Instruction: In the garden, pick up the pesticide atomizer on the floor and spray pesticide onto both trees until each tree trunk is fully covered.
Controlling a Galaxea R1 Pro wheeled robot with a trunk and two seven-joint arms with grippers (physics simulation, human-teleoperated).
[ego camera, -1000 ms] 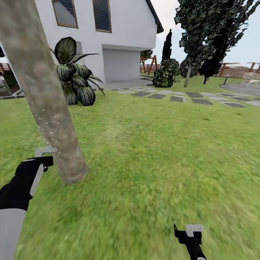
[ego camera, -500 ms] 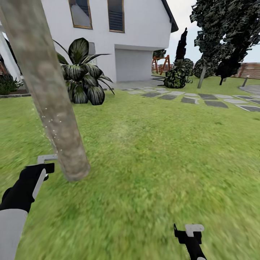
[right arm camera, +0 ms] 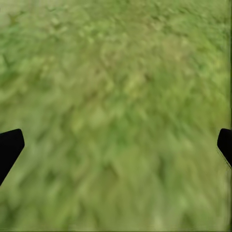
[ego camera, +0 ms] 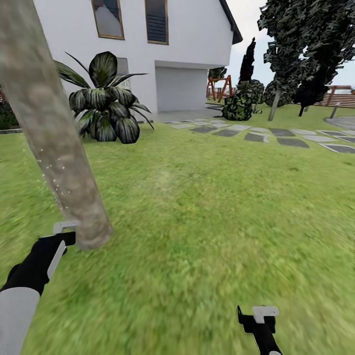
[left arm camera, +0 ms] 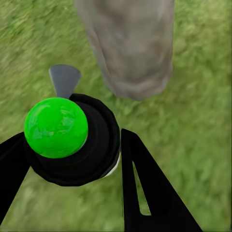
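Observation:
A thick pale grey-brown tree trunk leans across the left of the head view, and its base meets the lawn beside my left gripper. That gripper is shut on the pesticide atomizer, whose grey nozzle points at the trunk's foot. Fine white spray specks dot the bark above it. In the left wrist view the atomizer shows a green ball top and a black collar between my fingers, with the trunk just beyond. My right gripper hangs open over bare grass.
A white house with a garage door stands behind. A broad-leaved dark plant grows in front of it. Grey stepping stones cross the lawn at the right, before dark trees and a wooden fence.
The head view has shifted sideways, so the camera moved. Against the trunk, my left gripper with the atomizer has sunk toward the trunk's base. The right gripper holds its place.

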